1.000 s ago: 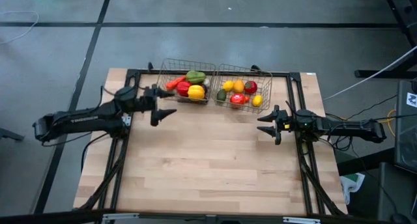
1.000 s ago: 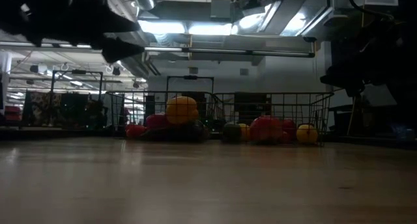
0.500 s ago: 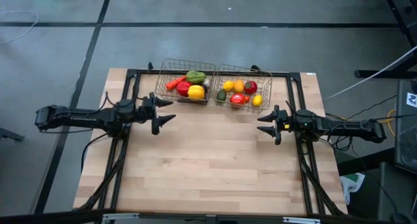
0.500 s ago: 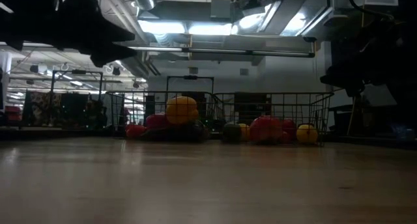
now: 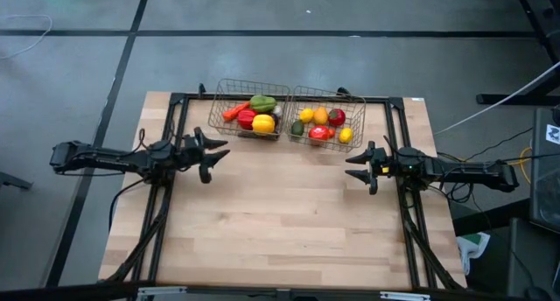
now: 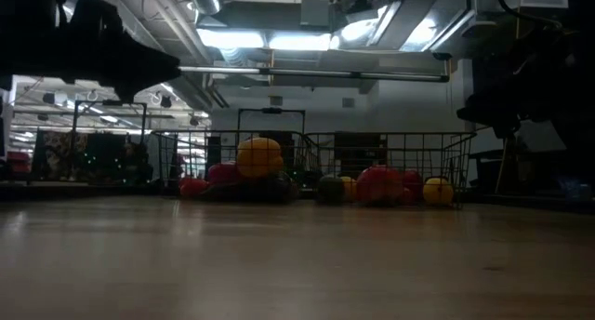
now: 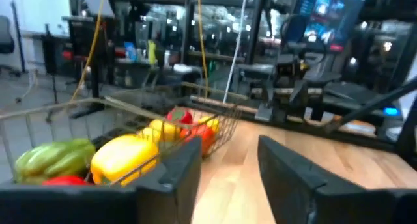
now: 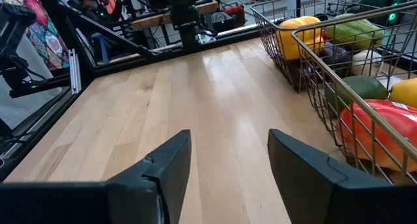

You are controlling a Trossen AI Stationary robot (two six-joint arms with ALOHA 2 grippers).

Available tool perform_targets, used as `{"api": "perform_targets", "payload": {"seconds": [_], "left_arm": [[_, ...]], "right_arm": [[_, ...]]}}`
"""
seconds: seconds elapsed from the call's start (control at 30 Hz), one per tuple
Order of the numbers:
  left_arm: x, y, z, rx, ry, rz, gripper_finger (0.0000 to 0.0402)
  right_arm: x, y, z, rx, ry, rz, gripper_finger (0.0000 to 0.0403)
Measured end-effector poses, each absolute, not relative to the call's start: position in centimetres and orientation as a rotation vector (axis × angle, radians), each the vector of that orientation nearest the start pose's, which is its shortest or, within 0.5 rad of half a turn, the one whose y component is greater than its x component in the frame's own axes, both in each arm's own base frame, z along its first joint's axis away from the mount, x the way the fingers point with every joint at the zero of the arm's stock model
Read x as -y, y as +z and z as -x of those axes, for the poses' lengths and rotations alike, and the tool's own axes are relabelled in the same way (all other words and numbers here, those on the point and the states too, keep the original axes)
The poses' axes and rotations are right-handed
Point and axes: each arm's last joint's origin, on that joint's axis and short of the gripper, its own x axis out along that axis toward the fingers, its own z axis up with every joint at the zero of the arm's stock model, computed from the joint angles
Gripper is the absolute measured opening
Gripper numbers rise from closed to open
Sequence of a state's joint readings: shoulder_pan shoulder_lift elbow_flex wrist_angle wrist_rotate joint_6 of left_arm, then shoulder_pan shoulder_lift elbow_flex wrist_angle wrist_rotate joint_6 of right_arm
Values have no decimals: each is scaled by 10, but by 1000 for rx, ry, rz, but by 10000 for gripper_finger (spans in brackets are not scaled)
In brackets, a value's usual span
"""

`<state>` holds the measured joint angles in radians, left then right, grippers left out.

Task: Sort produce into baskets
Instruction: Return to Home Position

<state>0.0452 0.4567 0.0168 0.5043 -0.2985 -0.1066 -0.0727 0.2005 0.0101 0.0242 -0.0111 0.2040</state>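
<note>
A light wooden worktop (image 5: 280,213) spreads under and between the jaws. A black metal frame (image 5: 180,98) runs along its edges, outside the jaws. Grey floor (image 5: 350,21) with dark lines lies beyond.

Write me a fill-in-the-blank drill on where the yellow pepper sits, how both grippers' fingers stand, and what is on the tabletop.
1. The yellow toy bell pepper lies in the ____ golden wire-mesh basket.
2. The fingers of the left gripper and the right gripper are ____, holding nothing.
3. Between the grippers, the light wooden tabletop bears ____ at all.

Missing words: left; open; nothing.
</note>
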Motion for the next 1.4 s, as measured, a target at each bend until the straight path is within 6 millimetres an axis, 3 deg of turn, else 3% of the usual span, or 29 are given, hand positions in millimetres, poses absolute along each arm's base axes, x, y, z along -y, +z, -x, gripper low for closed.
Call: {"api": "perform_targets", "payload": {"seconds": [0.37,0.6,0.97,1.4], "left_arm": [[-14,179,-112,116,345,25,74],[-13,180,-106,121,347,14,6],[-14,168,-98,30,394,80,10],[-14,168,-98,27,395,79,31]], "right_arm": [[8,153,-108,-159,-78,-210,204],[8,153,-108,-159,-78,-211,204],[8,153,-108,-159,-78,-211,204],[8,153,-108,-159,-78,-210,204]]}}
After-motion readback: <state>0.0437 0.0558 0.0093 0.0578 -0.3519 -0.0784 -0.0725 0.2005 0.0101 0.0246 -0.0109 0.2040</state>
